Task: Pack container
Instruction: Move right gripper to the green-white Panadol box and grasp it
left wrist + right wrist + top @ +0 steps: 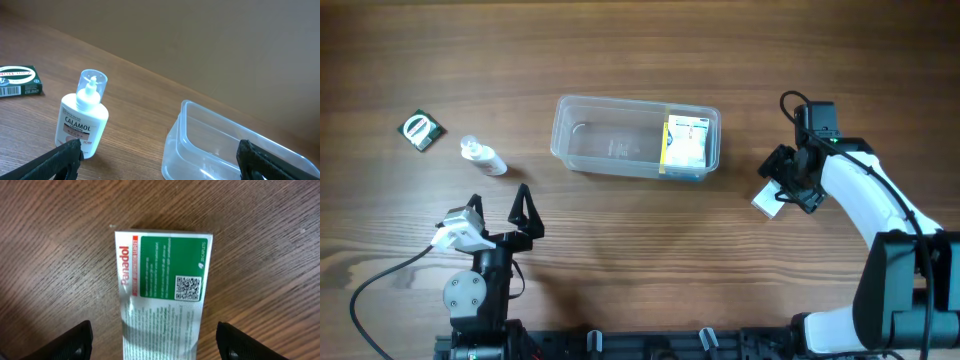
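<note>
The clear container [620, 140] sits in the middle of the brown tabletop [640, 260]. It lies the long way, from left to right. A yellow and white box [686, 142] is inside it, at its right end. The other part of the container looks bare.

The left pincer [498, 208] is near the front of the tabletop, on the left side. Its two black fingers [57, 159] are spread wide and hold nothing. In the left wrist view, a small bottle [84, 124] with a clear cap stands just past the left finger. It has the word "CALAMOL" on it. A green box [20, 81] lies flat farther to the left. A corner of the container shows near the other finger.

The right pincer [785, 183] is to the right of the container, well apart from it. It hangs over a white box [162, 295] that lies flat on the tabletop. The box has a green patch and the red word "Panadol". In the right wrist view, the two fingers [75, 341] are wide apart, one on each side of the box, with a little gap on both sides.
</note>
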Motion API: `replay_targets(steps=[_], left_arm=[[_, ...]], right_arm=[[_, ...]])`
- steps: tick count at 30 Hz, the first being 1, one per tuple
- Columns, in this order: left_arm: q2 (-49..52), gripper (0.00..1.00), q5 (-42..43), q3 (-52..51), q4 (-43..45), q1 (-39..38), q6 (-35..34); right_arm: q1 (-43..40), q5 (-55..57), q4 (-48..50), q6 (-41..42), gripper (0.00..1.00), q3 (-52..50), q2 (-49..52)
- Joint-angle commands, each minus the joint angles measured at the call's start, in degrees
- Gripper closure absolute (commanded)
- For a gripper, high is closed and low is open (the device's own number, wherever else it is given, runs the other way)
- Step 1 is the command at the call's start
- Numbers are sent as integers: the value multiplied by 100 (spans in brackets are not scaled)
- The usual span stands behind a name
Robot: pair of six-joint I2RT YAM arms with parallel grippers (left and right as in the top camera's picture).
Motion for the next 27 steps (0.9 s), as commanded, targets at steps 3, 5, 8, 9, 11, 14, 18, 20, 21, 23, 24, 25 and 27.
replay_targets(steps=[3, 5, 8, 9, 11, 14, 18, 20, 21, 23, 24, 25, 27], left_arm=[[-31, 0, -37, -20, -42, 46, 7], [-31, 0, -37, -20, -42, 46, 9], [-31, 0, -37, -20, -42, 46, 9], [-31, 0, -37, -20, -42, 46, 9], [-31, 0, -37, -20, -42, 46, 9], [-31, 0, -37, -20, -42, 46, 9], [-31, 0, -37, -20, -42, 46, 9], [-31, 0, -35, -20, -42, 46, 9], [-31, 0, -37, -20, -42, 46, 9], [-31, 0, -37, -20, -42, 46, 9], [-31, 0, -35, -20, -42, 46, 9], [-31, 0, -35, -20, -42, 46, 9], [-31, 0, -37, -20, -42, 46, 9]], right_arm=[[-2, 140, 122, -28, 24, -44, 341], [-2, 138, 131, -31, 26, -44, 446], [-2, 116, 140, -33, 29, -44, 544], [-2, 118, 140, -39, 31, -44, 562], [-2, 120, 138, -46, 33, -44, 560], [-2, 118, 127, -46, 37, -44, 560], [-2, 120, 94, -52, 44, -44, 560], [-2, 118, 98, -103, 46, -42, 560], [-2, 120, 98, -131, 47, -42, 560], [-2, 125, 98, -238, 50, -42, 560], [-2, 122, 101, -306, 51, -42, 560], [-2, 127, 105, -352, 52, -42, 560], [-2, 144, 107, -407, 53, -39, 560]])
